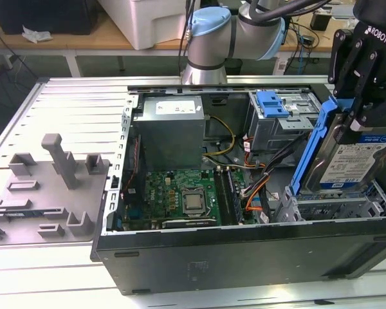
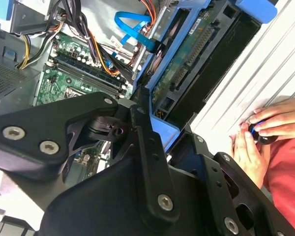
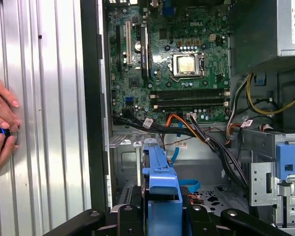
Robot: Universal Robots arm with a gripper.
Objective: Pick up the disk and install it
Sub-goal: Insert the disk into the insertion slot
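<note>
Disk [image 1: 365, 162]: flat silver, blue-framed, gripped by hand [image 1: 359, 123].

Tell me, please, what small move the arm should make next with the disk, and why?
Probably lower the disk a little toward the grey bay beneath it. The gripper holds it by its upper end, steeply tilted, above that bay at the exterior view's right of the open case.

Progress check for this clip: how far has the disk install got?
Done: pickup. The robot's hand is shut on the disk, which is off the table and tilted on edge over the open computer case. In progress: the disk's lower end is close to the grey drive bay at the exterior view's right. Left: it is not yet lying seated in that bay.
</note>
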